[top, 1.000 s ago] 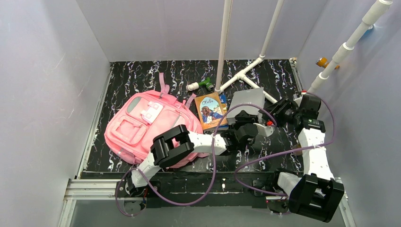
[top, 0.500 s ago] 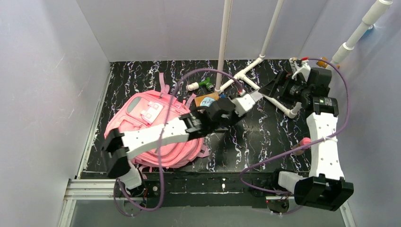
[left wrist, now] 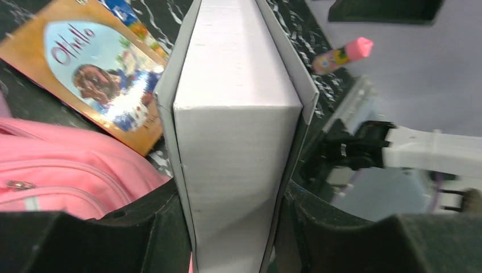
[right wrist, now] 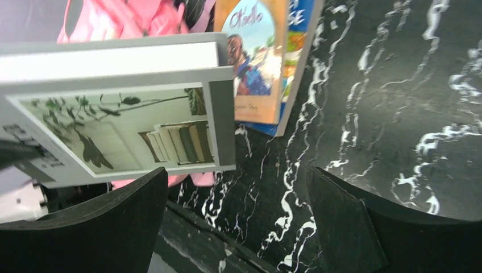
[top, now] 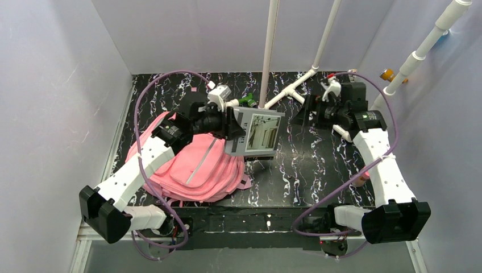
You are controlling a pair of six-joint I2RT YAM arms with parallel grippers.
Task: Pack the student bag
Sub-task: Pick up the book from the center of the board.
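The student bag (top: 193,168) is a soft pink backpack lying flat at the left of the black marbled table (top: 318,165). My left gripper (top: 232,124) is shut on a thick grey book (top: 257,134) and holds it tilted in the air over the bag's right edge. In the left wrist view the book's white page block (left wrist: 236,114) fills the gap between the fingers (left wrist: 142,227), with the bag (left wrist: 57,170) below left. My right gripper (top: 305,111) stands open and empty to the right of the book, over bare table (right wrist: 364,102).
An orange "Othello" book (left wrist: 99,74) lies on a blue one (right wrist: 301,51) beside the bag. A pink-capped glue stick (left wrist: 341,54) lies near the front right. White pipes (top: 295,88) and a small green-and-white object (top: 241,101) sit at the back.
My left arm has swung left and back, carrying the grey book from the table's middle to above the bag's edge. My right gripper opened and rose a little.
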